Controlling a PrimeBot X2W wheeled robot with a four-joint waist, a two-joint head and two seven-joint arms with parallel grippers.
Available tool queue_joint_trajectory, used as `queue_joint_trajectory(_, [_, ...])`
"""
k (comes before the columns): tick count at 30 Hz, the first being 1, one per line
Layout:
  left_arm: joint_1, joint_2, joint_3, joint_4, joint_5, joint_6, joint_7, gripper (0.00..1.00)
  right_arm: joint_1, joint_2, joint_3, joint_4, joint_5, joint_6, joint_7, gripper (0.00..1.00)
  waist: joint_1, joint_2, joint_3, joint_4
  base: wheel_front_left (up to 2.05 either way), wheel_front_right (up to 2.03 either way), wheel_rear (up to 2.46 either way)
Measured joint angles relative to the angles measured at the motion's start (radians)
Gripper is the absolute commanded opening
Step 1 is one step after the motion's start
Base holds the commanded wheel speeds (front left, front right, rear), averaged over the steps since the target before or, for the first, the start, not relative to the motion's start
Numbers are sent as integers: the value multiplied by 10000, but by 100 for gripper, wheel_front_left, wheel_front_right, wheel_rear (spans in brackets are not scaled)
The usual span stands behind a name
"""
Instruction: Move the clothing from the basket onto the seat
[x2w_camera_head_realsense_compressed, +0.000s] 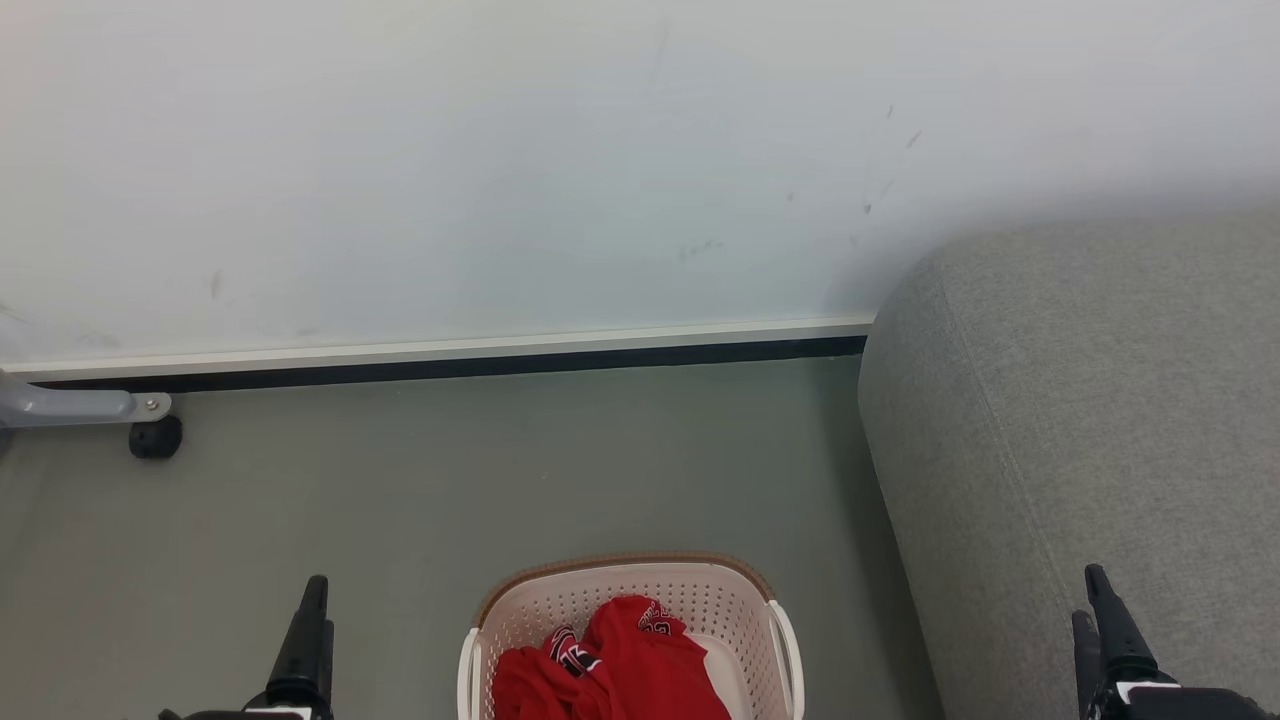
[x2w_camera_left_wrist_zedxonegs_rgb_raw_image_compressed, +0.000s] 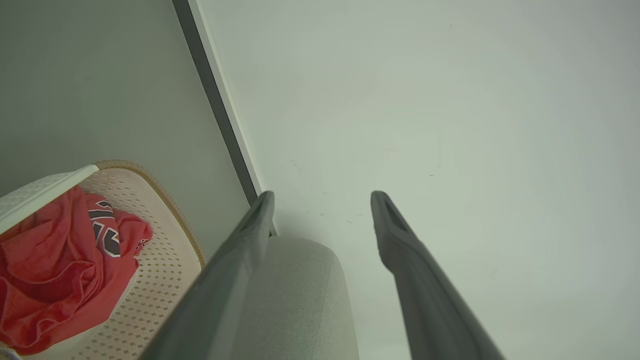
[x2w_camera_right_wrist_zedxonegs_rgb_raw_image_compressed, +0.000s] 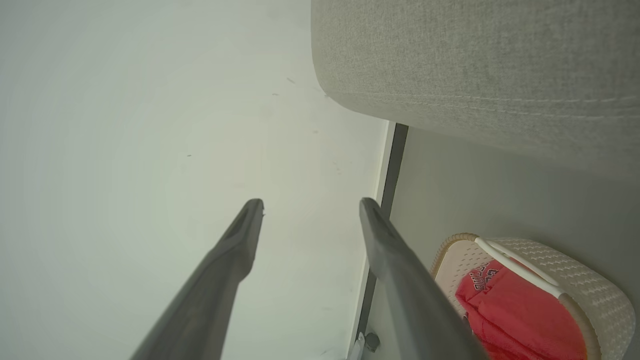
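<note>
Red clothing (x2w_camera_head_realsense_compressed: 610, 665) with white and black trim lies crumpled in the cream perforated basket (x2w_camera_head_realsense_compressed: 690, 585) on the floor at the bottom centre of the head view. The grey seat (x2w_camera_head_realsense_compressed: 1080, 430) stands to the basket's right. My left gripper (x2w_camera_head_realsense_compressed: 312, 625) is at the lower left, apart from the basket; my right gripper (x2w_camera_head_realsense_compressed: 1105, 620) is at the lower right, over the seat. In the left wrist view the left gripper (x2w_camera_left_wrist_zedxonegs_rgb_raw_image_compressed: 322, 200) is open and empty, with clothing (x2w_camera_left_wrist_zedxonegs_rgb_raw_image_compressed: 55, 270) and basket (x2w_camera_left_wrist_zedxonegs_rgb_raw_image_compressed: 165, 280) beside it. In the right wrist view the right gripper (x2w_camera_right_wrist_zedxonegs_rgb_raw_image_compressed: 310, 207) is open and empty, with basket (x2w_camera_right_wrist_zedxonegs_rgb_raw_image_compressed: 575, 280), clothing (x2w_camera_right_wrist_zedxonegs_rgb_raw_image_compressed: 520, 315) and seat (x2w_camera_right_wrist_zedxonegs_rgb_raw_image_compressed: 475, 65) alongside.
A white wall (x2w_camera_head_realsense_compressed: 560, 160) with a dark skirting strip (x2w_camera_head_realsense_compressed: 450, 365) runs behind the grey floor (x2w_camera_head_realsense_compressed: 450, 470). A grey metal leg with a black castor (x2w_camera_head_realsense_compressed: 155, 437) stands at the far left by the wall.
</note>
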Motion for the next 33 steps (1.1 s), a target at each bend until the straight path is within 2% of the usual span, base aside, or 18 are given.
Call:
queue_joint_trajectory(10, [-97,161,-324,10,938,178,-353,100,-104,-324,497,-40,-1260,-17,-401,100,0,0,-19,-11,0,0,0])
queue_joint_trajectory(33, [-241,541,-995,-163,4196,871,-1149,100,-513,-1177,2044,-136,-4976,-719,-1204,100,0,0,-124,-9,0,0,0])
